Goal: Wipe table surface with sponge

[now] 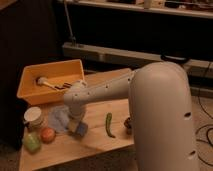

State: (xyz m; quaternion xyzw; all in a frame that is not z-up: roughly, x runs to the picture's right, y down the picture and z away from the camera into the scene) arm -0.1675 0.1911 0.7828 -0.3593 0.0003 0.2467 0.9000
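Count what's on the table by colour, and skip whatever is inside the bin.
Green: 2, green fruit, pepper
Blue: 2, sponge, cloth
Orange: 2, bin, orange fruit
White: 1, cup
Dark: 1, small dark object
Total: 8
The gripper is shut on the sponge, beside the cloth.

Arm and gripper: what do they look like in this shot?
The arm has a smooth off-white shell: a fat rounded link nearest the camera, then a slimmer tube with small dark dots. No cables or markings visible. The gripper, down at the sponge on the table, looks pale too.
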